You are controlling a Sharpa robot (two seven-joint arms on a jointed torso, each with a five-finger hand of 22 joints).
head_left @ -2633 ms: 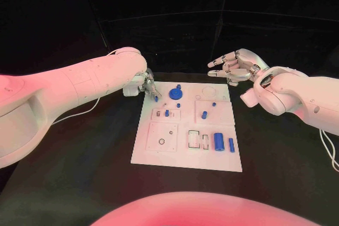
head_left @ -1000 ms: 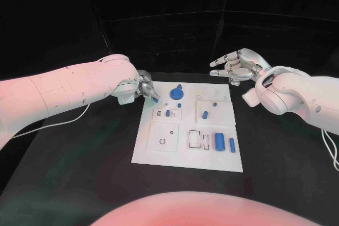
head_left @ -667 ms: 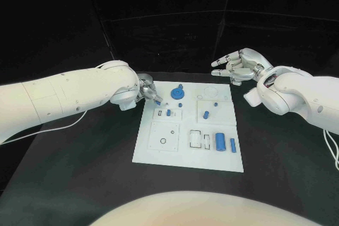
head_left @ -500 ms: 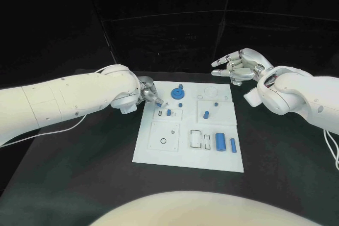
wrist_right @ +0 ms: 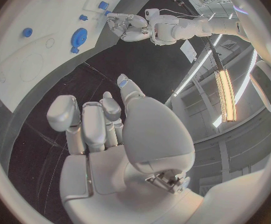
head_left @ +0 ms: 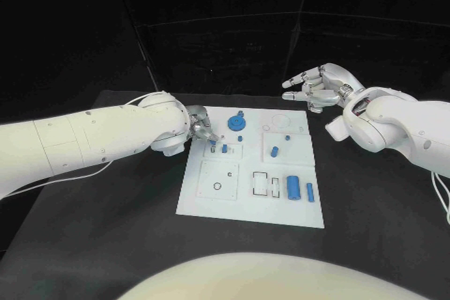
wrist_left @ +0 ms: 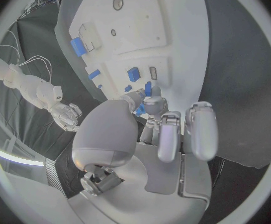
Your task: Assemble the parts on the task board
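Observation:
The white task board [head_left: 212,204] lies in the middle of the black table. My left hand [head_left: 199,125] hovers over the board's far left part and pinches a small blue peg [head_left: 214,140] between its fingertips; the left wrist view shows the same peg [wrist_left: 147,89] held just above the board [wrist_left: 175,20]. A blue round disc with a knob [head_left: 235,123] sits at the board's far edge. Small blue pegs [head_left: 275,151] stand mid-board, and a blue cylinder [head_left: 292,187] and a blue bar [head_left: 307,192] lie at its near right. My right hand [head_left: 320,86] hangs raised beyond the far right corner, fingers apart, holding nothing.
Several recessed slots [head_left: 263,184] and holes [head_left: 218,185] mark the board's near half. A thin white cable [head_left: 56,177] trails from the left arm over the table. In the right wrist view the board [wrist_right: 11,79] lies at the upper left, with the left hand [wrist_right: 129,25] beyond it.
My left hand has carried the small blue peg a little nearer and rightward over the board's left part, and the hand has risen a little. The right hand has barely shifted.

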